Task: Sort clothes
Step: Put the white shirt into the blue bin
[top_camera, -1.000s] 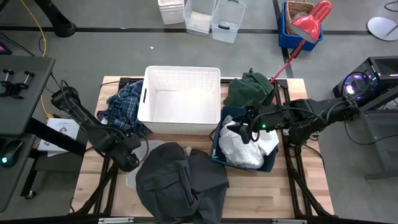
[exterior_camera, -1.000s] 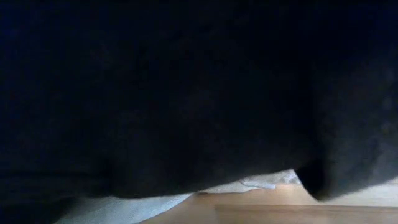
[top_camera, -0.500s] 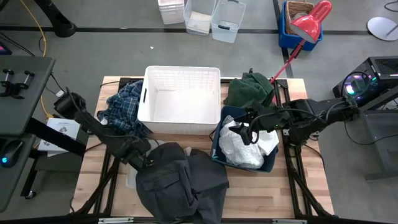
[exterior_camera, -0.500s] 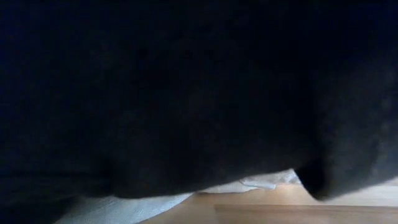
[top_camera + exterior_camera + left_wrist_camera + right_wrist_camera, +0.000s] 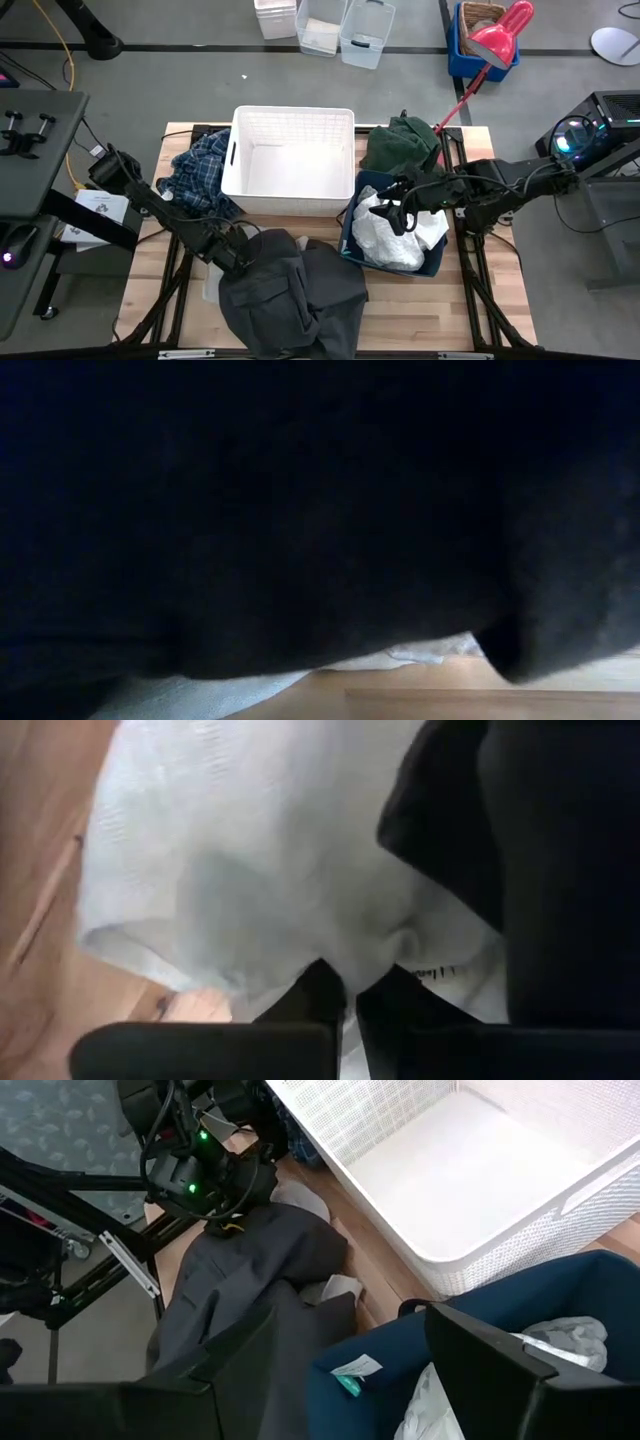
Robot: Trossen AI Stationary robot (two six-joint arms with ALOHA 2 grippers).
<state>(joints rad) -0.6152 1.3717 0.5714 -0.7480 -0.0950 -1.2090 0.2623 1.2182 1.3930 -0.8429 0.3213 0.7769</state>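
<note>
Dark grey garment (image 5: 295,300) sits heaped at the table's (image 5: 470,310) 6 o'clock edge; it also blacks out most of your low view (image 5: 300,510). Your left gripper (image 5: 237,258) is down at that heap's 10 o'clock corner. In the left wrist view its fingertips (image 5: 325,985) are pinched nearly together on a fold of thin white fabric (image 5: 250,870) lying beside the dark cloth. Part of that pale fabric peeks out at the heap's 9 o'clock side (image 5: 212,288).

Plaid shirt (image 5: 200,175) lies at 9 o'clock of the white lattice basket (image 5: 290,125), touching its wall. Dark green garment (image 5: 400,143) is bunched at the basket's 3 o'clock, just beyond the navy bin (image 5: 440,262). White cloth (image 5: 395,235) lies inside that bin.

Your right gripper (image 5: 395,212) hangs over the bin; fingers (image 5: 490,1355) spread wide, holding nothing.
</note>
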